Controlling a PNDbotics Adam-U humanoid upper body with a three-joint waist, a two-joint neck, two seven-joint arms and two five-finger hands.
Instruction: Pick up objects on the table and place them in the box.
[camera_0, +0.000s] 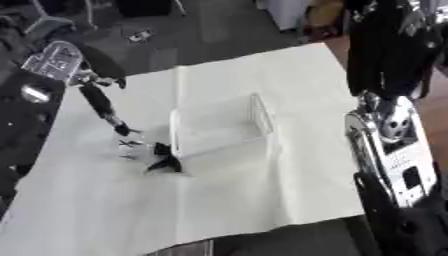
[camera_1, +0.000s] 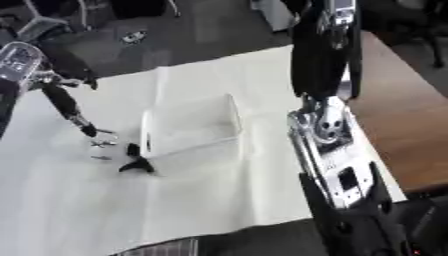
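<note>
Left of the clear box (camera_0: 223, 125), my left hand (camera_0: 122, 129) nears the small dark objects (camera_0: 164, 160); whether its fingers are spread I cannot tell, and closing on one comes next

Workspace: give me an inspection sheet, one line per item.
Surface: table under a creased white cloth.
Job's things: clear plastic box at centre; small black object by the box's left corner.
Clutter: small silvery bits left of the black object.
Hands: left hand well above the cloth beside the bits, fingers unreadable; right hand at the lower right, fingers unreadable.
Cables: nothing seen.
Surroundings: dark floor beyond.
</note>
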